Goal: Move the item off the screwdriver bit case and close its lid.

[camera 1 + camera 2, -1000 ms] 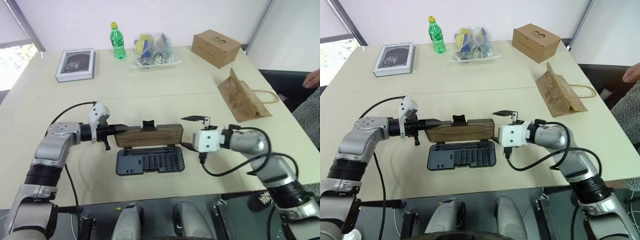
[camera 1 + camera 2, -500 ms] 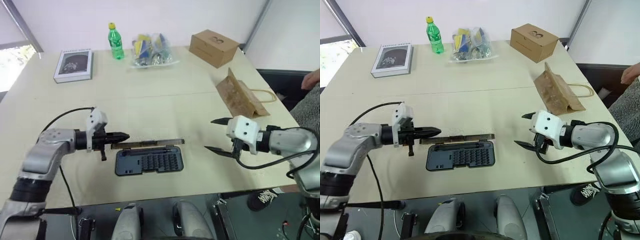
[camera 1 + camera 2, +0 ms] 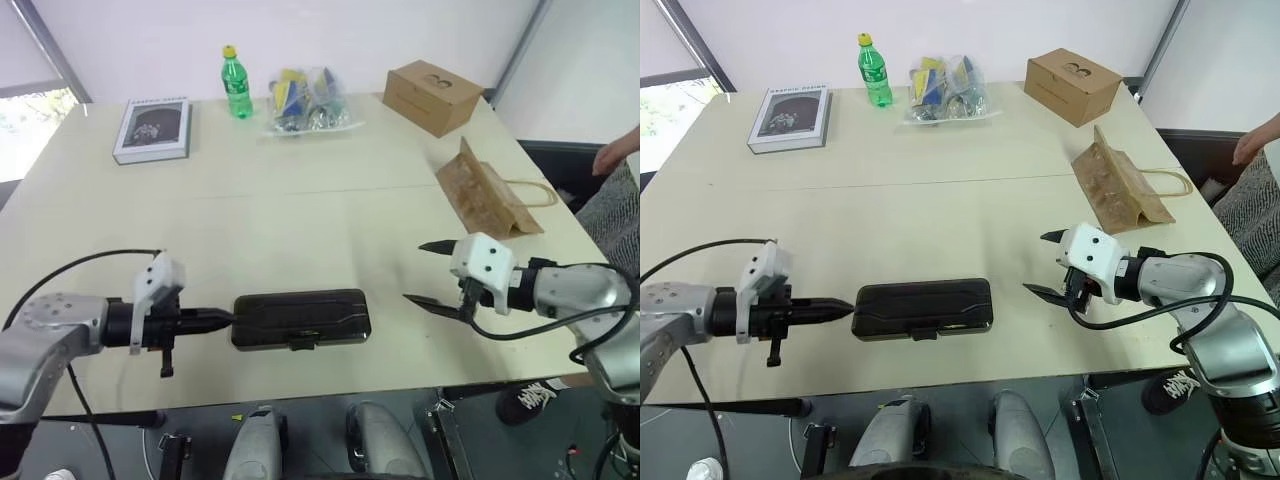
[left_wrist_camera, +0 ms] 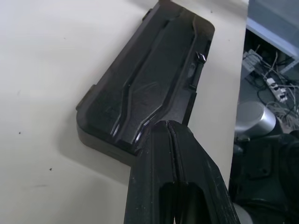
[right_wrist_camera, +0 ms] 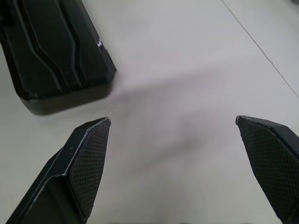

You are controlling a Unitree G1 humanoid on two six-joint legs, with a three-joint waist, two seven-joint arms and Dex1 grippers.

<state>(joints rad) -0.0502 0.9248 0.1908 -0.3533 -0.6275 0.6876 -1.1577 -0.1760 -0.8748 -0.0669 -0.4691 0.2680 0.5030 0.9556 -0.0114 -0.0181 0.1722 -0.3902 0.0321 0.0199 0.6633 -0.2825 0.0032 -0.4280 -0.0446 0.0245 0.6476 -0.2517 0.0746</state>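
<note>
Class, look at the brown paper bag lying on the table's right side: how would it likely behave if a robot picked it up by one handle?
The paper bag would probably sag and swing, since it is thin creased paper. It looks light for its size, lying flat and seemingly empty. Its loop handle looks thin and limp, so it may slip between an end effector's fingers.

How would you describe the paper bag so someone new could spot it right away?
Start at the cream table and go to its right edge, nearer than the brown cardboard box. There lies the flat brown kraft paper bag, apart from both grippers. Unlike the box, it is flat and has twine loop handles.
</note>
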